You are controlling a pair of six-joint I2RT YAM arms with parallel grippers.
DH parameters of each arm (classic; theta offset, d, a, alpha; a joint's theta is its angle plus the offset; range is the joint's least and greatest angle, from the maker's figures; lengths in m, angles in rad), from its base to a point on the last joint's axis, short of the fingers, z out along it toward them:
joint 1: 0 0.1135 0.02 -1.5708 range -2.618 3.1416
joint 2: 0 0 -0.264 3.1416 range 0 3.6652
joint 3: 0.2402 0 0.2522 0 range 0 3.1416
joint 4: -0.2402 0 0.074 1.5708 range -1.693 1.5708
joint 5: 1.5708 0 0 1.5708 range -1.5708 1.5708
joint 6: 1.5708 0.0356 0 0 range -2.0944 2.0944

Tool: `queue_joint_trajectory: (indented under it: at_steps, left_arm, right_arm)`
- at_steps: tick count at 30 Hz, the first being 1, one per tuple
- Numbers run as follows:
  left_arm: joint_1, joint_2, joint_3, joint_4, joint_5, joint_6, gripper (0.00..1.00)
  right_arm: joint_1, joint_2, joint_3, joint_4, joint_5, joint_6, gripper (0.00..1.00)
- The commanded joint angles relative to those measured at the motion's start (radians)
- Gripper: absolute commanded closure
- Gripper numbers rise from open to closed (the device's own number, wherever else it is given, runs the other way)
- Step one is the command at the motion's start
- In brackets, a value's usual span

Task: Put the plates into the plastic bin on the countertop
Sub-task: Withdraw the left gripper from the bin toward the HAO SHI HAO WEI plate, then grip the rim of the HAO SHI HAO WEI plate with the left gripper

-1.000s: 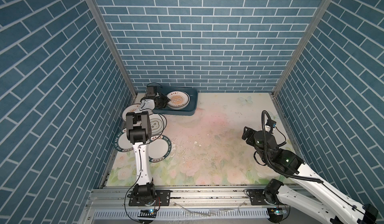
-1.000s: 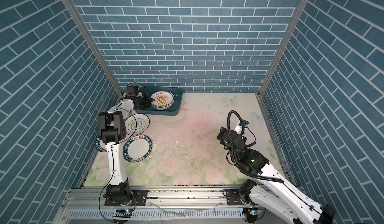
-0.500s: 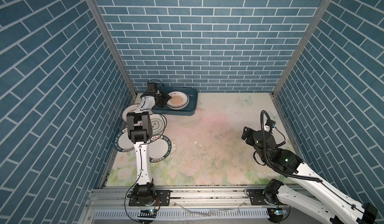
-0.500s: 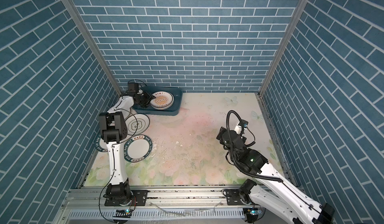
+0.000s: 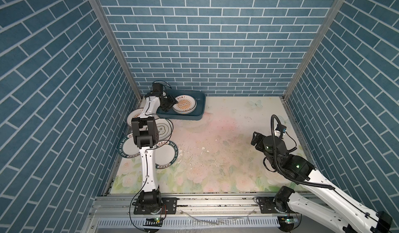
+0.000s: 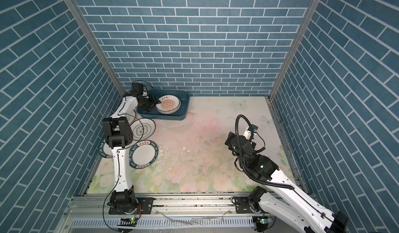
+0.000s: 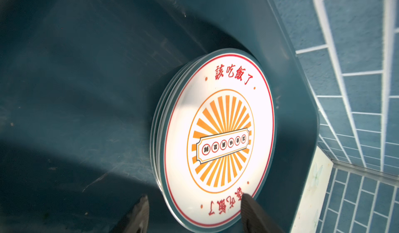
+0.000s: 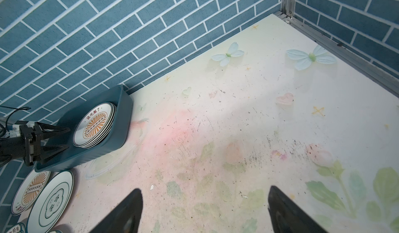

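Plate (image 7: 218,139) lies released in plastic bin (image 7: 86,91), left tool (image 7: 194,197) now spread wider.

Far-left corner: plastic bin (image 5: 199,111) against the back wall (image 5: 216,48); plate stack (image 5: 184,104) in its right part, left gripper (image 8: 68,139) over its left part.
Left edge: loose plates (image 6: 143,154) crowded under the left arm (image 5: 146,134).
Centre and far-right corner of countertop (image 5: 226,134): open.

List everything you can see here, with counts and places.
plastic bin: one, teal, back-left of countertop
stacked plates: several, white, sunburst on top, inside bin
sunburst plate: one, white-orange, countertop by bin
emblem plate: one, white, beside it
green-rimmed plates: two, white, nearer the rail
countertop: one, pale floral, underneath
walls: three, blue brick, surrounding
rail: one, grey, front
left gripper: one, black, open over bin beside stack
right gripper: one, black, open above countertop
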Motion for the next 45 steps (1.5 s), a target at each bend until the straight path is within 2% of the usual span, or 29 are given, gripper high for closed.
queue_joint_trajectory:
  at_steps: [1, 4, 7, 8, 16, 20, 25, 31, 34, 41, 45]
  left_arm:
    - [-0.005, -0.122, -0.047, -0.016, -0.006, 0.084, 0.25]
    - [-0.005, -0.250, -0.142, 0.004, -0.036, 0.124, 0.17]
    - [-0.003, -0.411, -0.314, 0.076, -0.079, 0.118, 0.02]
    - [-0.001, -0.469, -0.384, 0.114, -0.096, 0.105, 0.00]
    - [0.002, -0.916, -0.851, 0.218, -0.263, 0.041, 0.00]
    - [0.007, -1.146, -1.098, 0.276, -0.304, -0.011, 0.01]
    - [0.010, -1.369, -1.324, 0.247, -0.315, -0.100, 0.01]
    - [0.029, -1.562, -1.537, 0.218, -0.341, -0.212, 0.00]
    - [0.030, -1.626, -1.597, 0.191, -0.367, -0.231, 0.00]
    - [0.044, -1.669, -1.700, 0.167, -0.360, -0.269, 0.00]
    - [0.097, -1.668, -1.746, 0.167, -0.325, -0.277, 0.00]
  right_arm:
    - [-0.001, -0.010, 0.008, 0.007, -0.006, -0.020, 0.09]
    - [-0.001, -0.010, 0.008, 0.029, -0.049, -0.048, 0.08]
    - [-0.001, 0.005, 0.016, 0.059, -0.112, -0.092, 0.08]
    - [-0.001, 0.013, 0.020, 0.067, -0.139, -0.102, 0.08]
    - [0.000, 0.029, 0.010, 0.096, -0.274, -0.117, 0.08]
    - [0.000, 0.029, 0.005, 0.115, -0.312, -0.130, 0.08]
    - [0.000, 0.068, 0.025, 0.133, -0.343, -0.146, 0.08]
    - [0.000, 0.116, 0.035, 0.169, -0.374, -0.144, 0.08]
    - [0.000, 0.125, 0.033, 0.176, -0.373, -0.139, 0.08]
    - [0.000, 0.137, 0.035, 0.177, -0.349, -0.124, 0.08]
    - [0.000, 0.138, 0.044, 0.164, -0.325, -0.123, 0.08]
